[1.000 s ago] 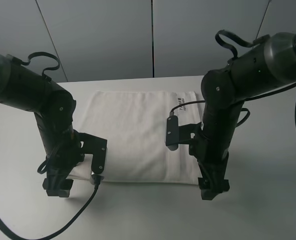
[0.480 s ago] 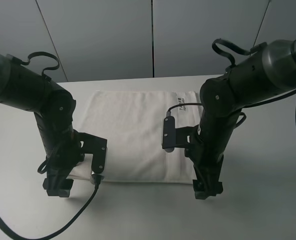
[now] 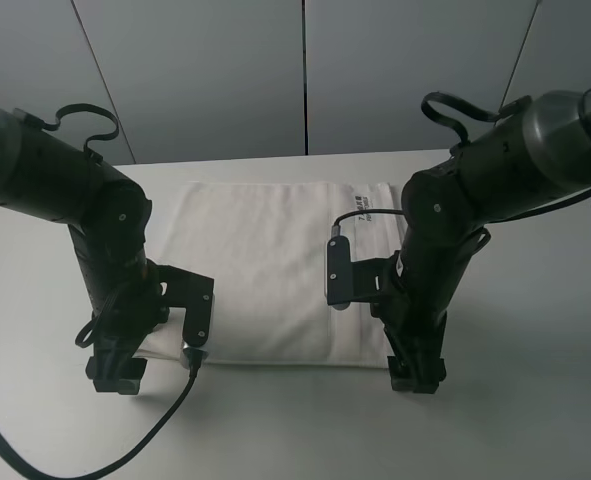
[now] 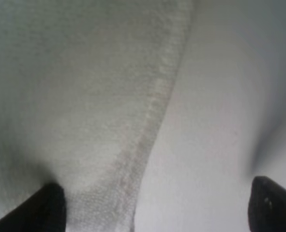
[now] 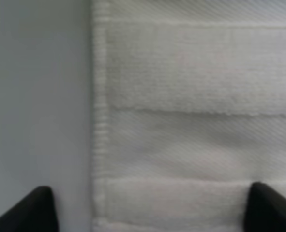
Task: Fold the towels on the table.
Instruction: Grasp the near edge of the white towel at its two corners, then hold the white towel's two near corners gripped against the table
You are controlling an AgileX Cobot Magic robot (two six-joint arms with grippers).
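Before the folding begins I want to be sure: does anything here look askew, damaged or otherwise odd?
Nothing stands out. The white towel lies flat on the table, with no stain or tear to be seen. The left fingers and the right fingers are open, each pair straddling a near edge of it.

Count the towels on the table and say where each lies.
1. The towel lies flat toward the far edge of the table, its near corners by the left hand and the right hand. No other shows.
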